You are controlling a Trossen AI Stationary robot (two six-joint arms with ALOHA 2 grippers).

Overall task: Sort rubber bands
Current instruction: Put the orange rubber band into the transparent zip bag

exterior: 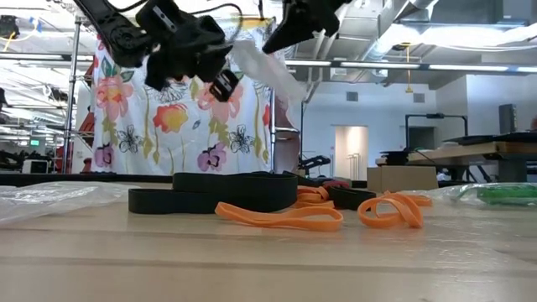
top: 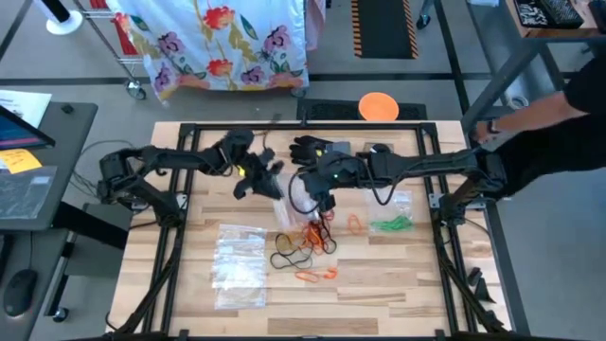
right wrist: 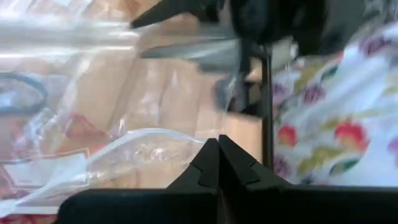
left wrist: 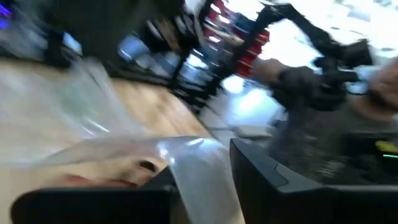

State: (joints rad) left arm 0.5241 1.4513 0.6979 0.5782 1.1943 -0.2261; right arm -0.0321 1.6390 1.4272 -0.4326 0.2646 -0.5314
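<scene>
A clear plastic bag (top: pixel 287 201) hangs above the table's middle between my two grippers. My right gripper (right wrist: pixel 217 142) comes in from the right and is shut on the bag. My left gripper (left wrist: pixel 202 168) comes in from the left. Its fingers stand apart, with a strip of the bag (left wrist: pixel 196 162) between them. Loose orange and black rubber bands (top: pixel 308 242) lie on the wood below, seen close in the low view as orange loops (exterior: pixel 281 216) and black loops (exterior: pixel 226 191). Green rubber bands (top: pixel 390 224) lie in a bag at the right. My right gripper pinches the bag's open rim (right wrist: pixel 200 140) between its two fingertips, slanting down from the table's right side. The bag (exterior: pixel 268 74) hangs clear of the table. My left gripper has the bag between its parted fingers; whether they touch it, I cannot tell.
Several overlapping flat clear bags (top: pixel 237 265) lie at the near left. More orange bands (top: pixel 317 275) lie toward the near edge. A black glove (top: pixel 311 147) lies at the far middle. A person (top: pixel 540 114) stands at the table's right, one hand near my right arm's base.
</scene>
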